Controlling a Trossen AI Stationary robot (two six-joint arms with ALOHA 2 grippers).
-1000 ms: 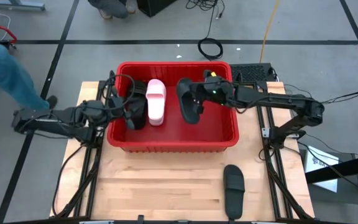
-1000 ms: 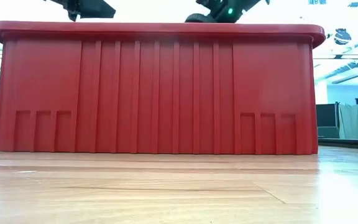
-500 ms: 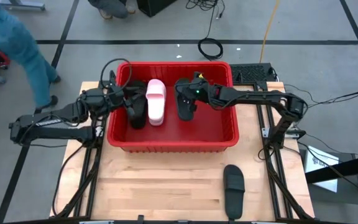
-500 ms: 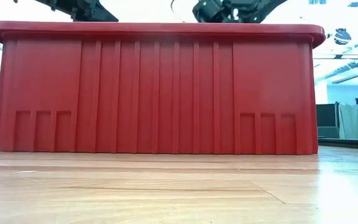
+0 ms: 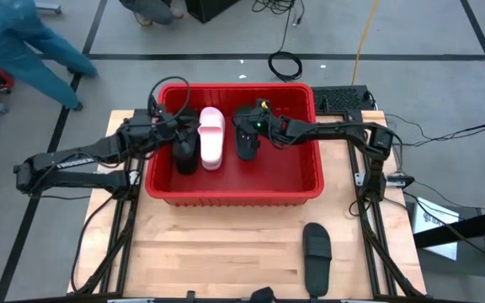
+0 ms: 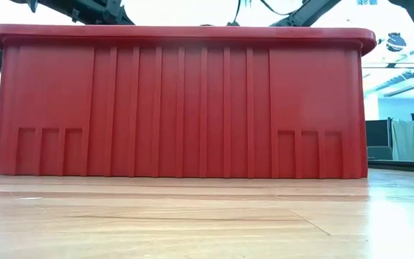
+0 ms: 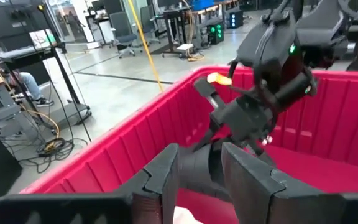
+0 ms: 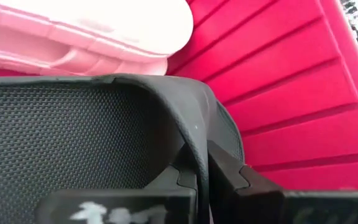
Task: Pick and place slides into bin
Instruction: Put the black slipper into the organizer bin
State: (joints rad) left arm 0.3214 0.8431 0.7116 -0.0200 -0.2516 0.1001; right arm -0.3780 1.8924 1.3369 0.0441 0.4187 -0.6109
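The red bin [image 5: 234, 199] stands mid-table and fills the low view [image 6: 185, 108]. In it lie a black slide [image 5: 184, 150] and a pale pink slide [image 5: 211, 136], side by side. My right gripper [image 5: 257, 128] reaches in from the right, shut on a second black slide [image 5: 246, 139] next to the pink one [image 8: 92, 31]. My left gripper [image 5: 165, 128] hovers open and empty over the bin's left part, beside the first black slide; its wrist view [image 7: 201, 180] looks across at my right gripper. A third black slide [image 5: 316, 256] lies flat on the table near the front edge. My right gripper pinches the black slide's broad strap at its edge [image 8: 191, 134] between its two fingers. It comes from the table's right, slanting down into the bin. The slide lies low in the bin beside the pink one; whether it rests on the floor cannot be told.
Bare wooden table lies in front of the bin and around the loose black slide. A person in blue [image 5: 23, 42] moves on the floor beyond the table's far left corner. Cables and a black box [image 5: 343, 99] lie behind the bin.
My right gripper has carried its black slide toward the table's left and down below the bin's rim, next to the pink slide. My left gripper has drifted toward the far edge, away from the first black slide. The person has walked along the far left.
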